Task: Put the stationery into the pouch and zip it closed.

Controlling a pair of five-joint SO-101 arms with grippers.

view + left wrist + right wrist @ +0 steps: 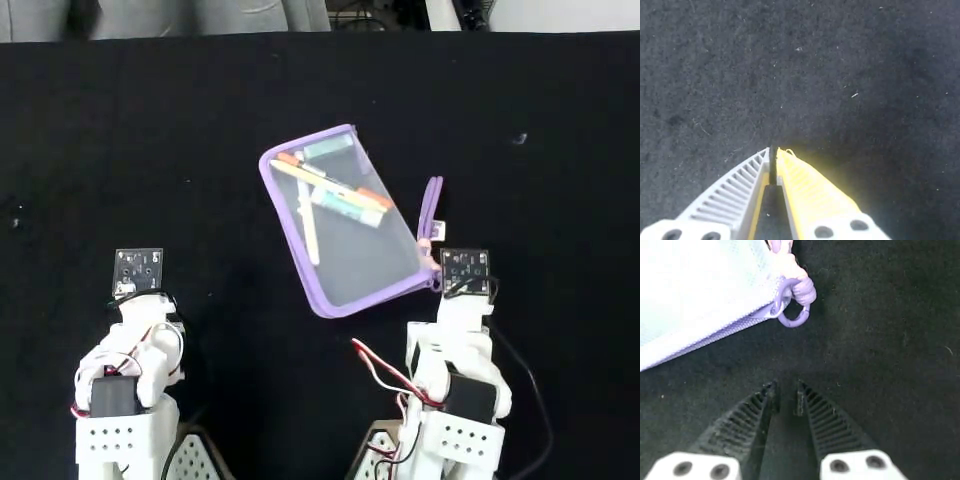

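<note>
Currently, the right claw (785, 392) is slightly parted and empty, just short of the purple ring (792, 317) at a corner of the pouch (700, 295). The left claw (774, 155) is clenched, empty, above the black worktop (840, 75). Stationery (335, 195) lies inside the pouch.

A black, lint-speckled tablecloth (120, 130) spans the whole work surface.
</note>
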